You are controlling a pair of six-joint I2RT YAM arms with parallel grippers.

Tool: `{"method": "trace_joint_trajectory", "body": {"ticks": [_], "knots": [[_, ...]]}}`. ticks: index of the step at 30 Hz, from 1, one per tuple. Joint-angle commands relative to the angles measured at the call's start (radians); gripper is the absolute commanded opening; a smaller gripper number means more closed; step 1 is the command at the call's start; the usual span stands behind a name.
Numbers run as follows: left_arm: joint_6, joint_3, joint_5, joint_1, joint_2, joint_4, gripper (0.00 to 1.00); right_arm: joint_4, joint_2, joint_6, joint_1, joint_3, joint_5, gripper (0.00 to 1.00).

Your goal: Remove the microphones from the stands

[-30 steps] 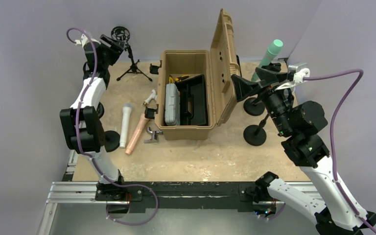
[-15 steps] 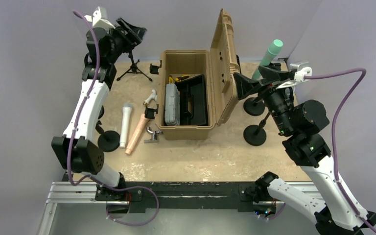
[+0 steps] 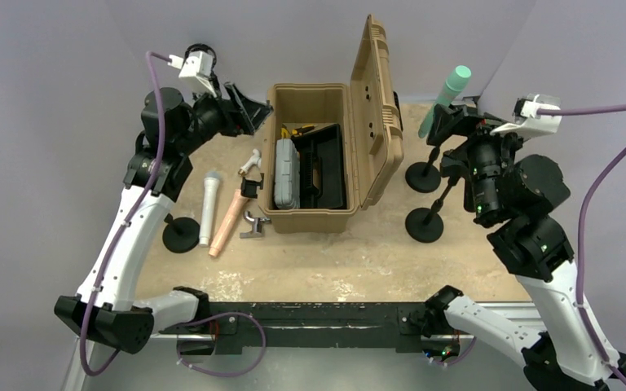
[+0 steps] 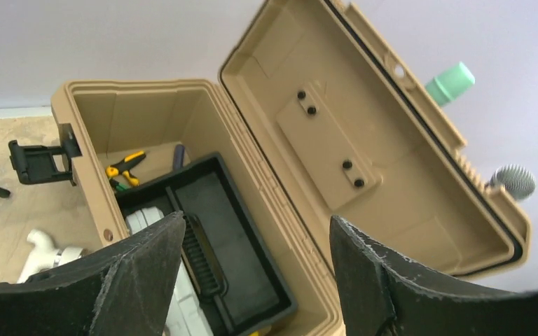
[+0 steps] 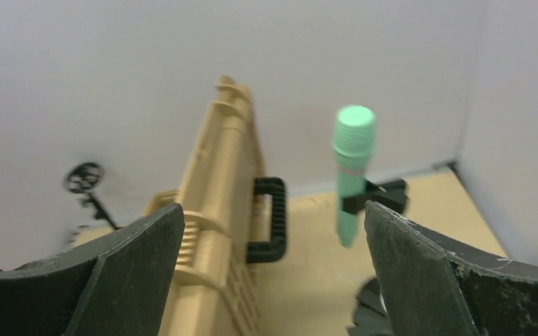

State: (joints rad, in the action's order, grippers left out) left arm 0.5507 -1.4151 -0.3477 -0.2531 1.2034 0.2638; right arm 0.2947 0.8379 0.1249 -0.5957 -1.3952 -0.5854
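Against grey wall (image 5: 112, 70), microphone (image 5: 352, 164) sits near-upright in stand (image 5: 384, 196), head apparently up.

The left tool (image 4: 256, 224) fills the bottom of the frame, its two dark fingers (image 4: 133, 280) spread wide with nothing between them. Behind the gap sits the tan toolbox (image 4: 147, 112), lid (image 4: 364, 126) thrown back toward the upper right. Inside, a black tray (image 4: 231, 259), and yellow-handled pliers (image 4: 125, 165) in the far corner. A black clip (image 4: 38, 162) sits just beside the box's left wall, over the sandy table (image 4: 7, 217). Above the lid's edge, upper right, pokes a green microphone (image 4: 450, 82); lower down at the right, a silver mesh microphone head (image 4: 513, 182).
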Motion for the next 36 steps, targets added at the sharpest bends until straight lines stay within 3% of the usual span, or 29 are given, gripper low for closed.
{"method": "trace_joint_trajectory", "body": {"ticks": [1,7,12,16,18,20,25,36], "knots": [[-0.206,-0.018,0.015,-0.062,-0.078,0.112,0.74,0.182,0.052,0.042,-0.004,-0.076,-0.285,0.99],[-0.315,0.032,0.187,-0.128,-0.191,0.119,0.75,0.281,0.056,0.075,-0.003,-0.068,-0.46,0.99],[-0.354,0.081,0.254,-0.174,-0.238,0.087,0.75,0.225,0.093,0.036,0.003,-0.07,-0.516,0.99],[-0.378,0.09,0.29,-0.212,-0.241,0.086,0.75,0.116,0.153,-0.02,0.115,-0.101,-0.383,0.99],[-0.384,0.093,0.295,-0.23,-0.242,0.084,0.75,0.111,0.2,-0.006,0.194,-0.141,-0.25,0.99],[-0.394,0.099,0.303,-0.243,-0.246,0.079,0.75,0.138,0.254,0.024,0.2,-0.182,-0.224,0.99],[-0.41,0.113,0.343,-0.276,-0.264,0.07,0.75,0.182,0.288,0.07,0.212,-0.163,-0.241,0.99],[-0.401,0.118,0.327,-0.316,-0.257,0.061,0.75,0.433,0.167,0.28,0.214,-0.075,-0.349,0.98]]}}
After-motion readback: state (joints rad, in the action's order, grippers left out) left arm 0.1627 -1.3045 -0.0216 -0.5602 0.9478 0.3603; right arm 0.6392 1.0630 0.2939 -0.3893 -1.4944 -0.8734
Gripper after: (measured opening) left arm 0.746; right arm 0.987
